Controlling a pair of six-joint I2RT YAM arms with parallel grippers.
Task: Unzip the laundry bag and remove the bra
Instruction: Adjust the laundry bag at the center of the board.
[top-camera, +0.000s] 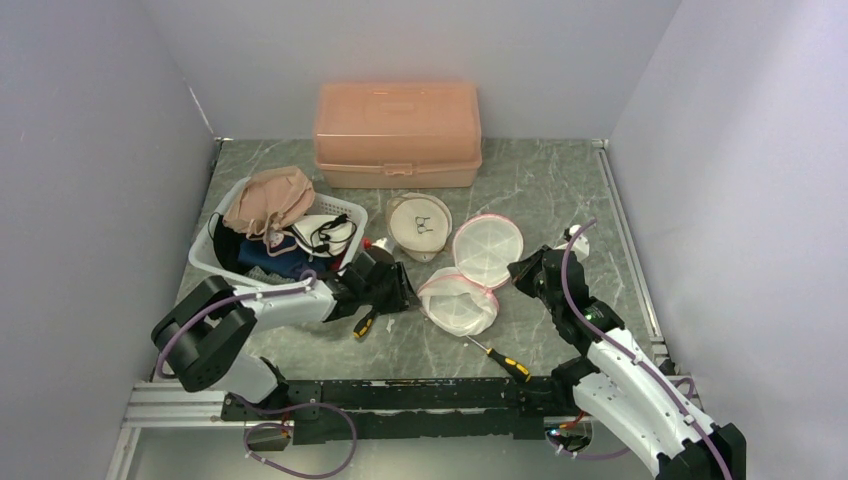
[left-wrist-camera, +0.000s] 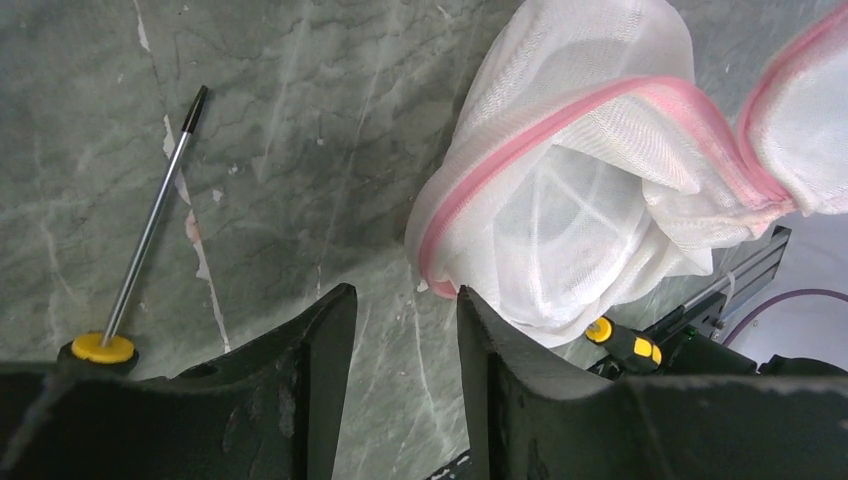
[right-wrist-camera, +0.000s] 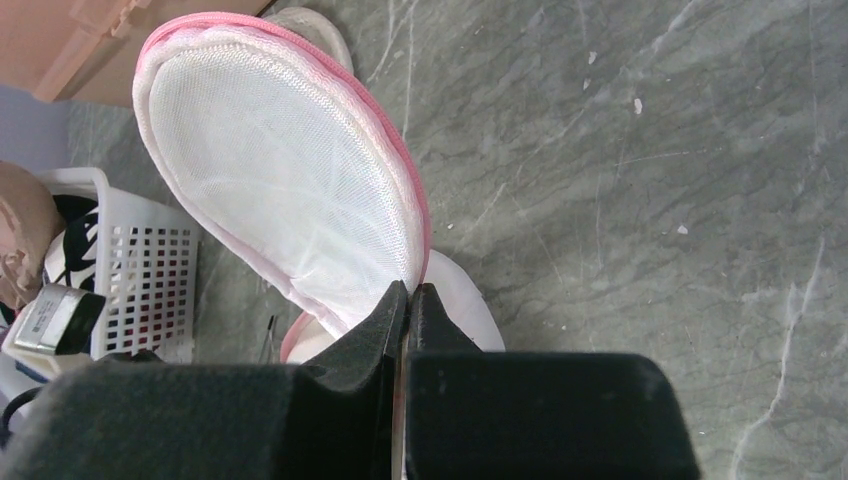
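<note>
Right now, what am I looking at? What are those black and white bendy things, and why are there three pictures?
Those are two robot arms, with pinching grippers for hands. The big picture is taken from above. The other two come from little cameras on each wrist, so you see the black fingers close up.

On the grey marble table lie a white mesh laundry bag with a pink zipper, flopped open like a clam, a white plastic basket of clothes, a peach plastic box, a round beige item and two screwdrivers with yellow-and-black handles.

The right gripper is pinched shut on the bag's pink edge. The left gripper is open beside the bag's other half, holding nothing.
</note>
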